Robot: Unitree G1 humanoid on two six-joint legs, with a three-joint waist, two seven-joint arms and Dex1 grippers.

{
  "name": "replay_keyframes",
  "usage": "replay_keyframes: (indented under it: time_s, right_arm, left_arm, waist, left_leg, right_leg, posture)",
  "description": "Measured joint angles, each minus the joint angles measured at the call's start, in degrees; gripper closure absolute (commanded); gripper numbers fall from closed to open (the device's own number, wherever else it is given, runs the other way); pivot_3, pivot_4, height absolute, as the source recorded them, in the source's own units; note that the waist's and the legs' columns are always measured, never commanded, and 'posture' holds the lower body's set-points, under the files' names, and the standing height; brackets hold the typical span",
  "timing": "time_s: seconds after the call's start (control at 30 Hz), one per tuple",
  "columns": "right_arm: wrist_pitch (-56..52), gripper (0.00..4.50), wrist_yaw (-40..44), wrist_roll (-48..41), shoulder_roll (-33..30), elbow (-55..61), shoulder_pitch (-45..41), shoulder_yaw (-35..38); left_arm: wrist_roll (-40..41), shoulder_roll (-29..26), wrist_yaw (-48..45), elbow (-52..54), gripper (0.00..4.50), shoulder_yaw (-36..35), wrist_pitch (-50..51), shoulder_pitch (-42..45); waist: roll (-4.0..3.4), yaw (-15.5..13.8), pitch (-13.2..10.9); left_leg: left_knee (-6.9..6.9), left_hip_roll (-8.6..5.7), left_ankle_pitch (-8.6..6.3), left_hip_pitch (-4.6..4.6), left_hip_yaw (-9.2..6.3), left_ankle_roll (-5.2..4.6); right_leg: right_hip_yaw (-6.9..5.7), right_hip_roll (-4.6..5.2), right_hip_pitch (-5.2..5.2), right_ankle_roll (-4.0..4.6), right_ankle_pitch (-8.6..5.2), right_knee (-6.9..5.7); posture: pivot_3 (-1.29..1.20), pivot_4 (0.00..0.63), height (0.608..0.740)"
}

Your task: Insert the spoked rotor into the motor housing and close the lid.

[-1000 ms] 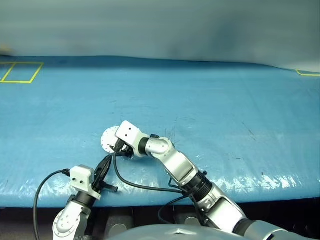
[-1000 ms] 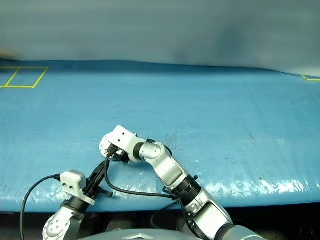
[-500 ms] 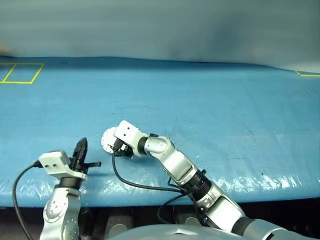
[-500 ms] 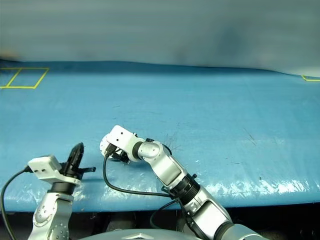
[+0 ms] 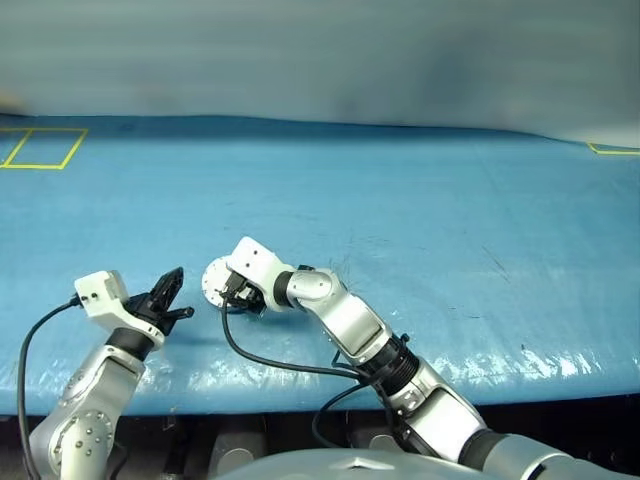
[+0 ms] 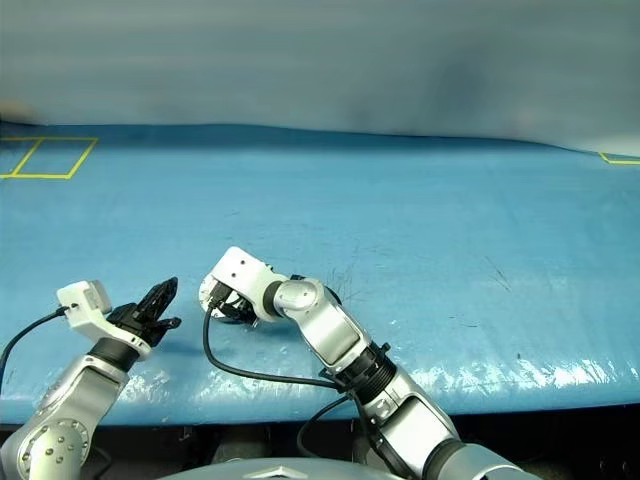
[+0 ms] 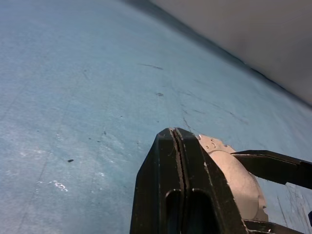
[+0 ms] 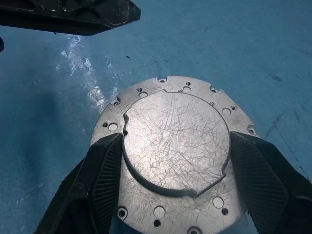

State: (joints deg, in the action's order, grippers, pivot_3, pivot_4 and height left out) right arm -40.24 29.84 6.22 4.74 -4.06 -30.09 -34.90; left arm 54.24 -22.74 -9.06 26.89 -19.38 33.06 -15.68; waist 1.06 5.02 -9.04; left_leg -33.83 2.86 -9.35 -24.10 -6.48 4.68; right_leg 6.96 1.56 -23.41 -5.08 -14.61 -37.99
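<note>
Now, lid (image 8: 175, 151): closed, plain face with raised centre circle up, low left of centre in the head views on the blue table (image 5: 420, 190).
Right gripper (image 8: 170, 190): spread wide, one finger at each side of the disc's raised centre circle, seemingly gripping it.
Left gripper (image 5: 168, 296): pressed shut, empty, just left of the disc.
Handling: likely rigid, heavy metal, smooth and slippery.
Hold: best across the raised centre circle, opposite sides.
</note>
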Motion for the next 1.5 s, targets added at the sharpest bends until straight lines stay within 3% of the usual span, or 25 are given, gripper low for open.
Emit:
replay_keyframes:
  time_s: [0.17, 0.9, 1.5]
  right_arm:
    - [1.6, 1.44, 0.2, 0.1, -0.3, -0.1, 0.3, -0.8]
    - [4.7, 1.44, -2.3, 2.2, -0.2, -1.8, -0.1, -3.3]
    - [4.6, 1.44, -2.3, 2.2, -0.2, -2.2, 0.0, -3.0]
  left_arm:
    - [0.5, -4.5, -4.0, -2.6, 4.5, 0.8, 4.9, 2.0]
    - [-3.3, -6.7, -6.0, -5.7, 4.5, -0.1, 10.5, 3.8]
    - [-10.8, -5.6, -9.7, -5.7, 4.5, 1.3, 8.5, 4.6]
  waist:
    - [-0.03, 0.2, 0.0]
    - [-0.1, 0.3, 0.1]
    - [-0.39, 0.3, 0.3]
  left_leg:
    - [0.16, 0.1, -0.09, 0.06, 0.06, 0.03]
    - [0.19, 0.19, -0.13, 0.32, 0.13, 0.12]
    - [0.19, 0.18, -0.32, 0.31, 0.17, 0.43]
  right_leg:
    - [-0.02, -0.06, -0.03, 0.13, -0.09, 0.02]
    - [0.0, -0.08, 0.01, 0.17, -0.11, -0.02]
    - [0.01, -0.04, -0.02, 0.18, -0.12, 0.05]
  posture:
    - [0.0, 0.15, 0.74]
    - [0.0, 0.15, 0.74]
    - [0.0, 0.15, 0.74]
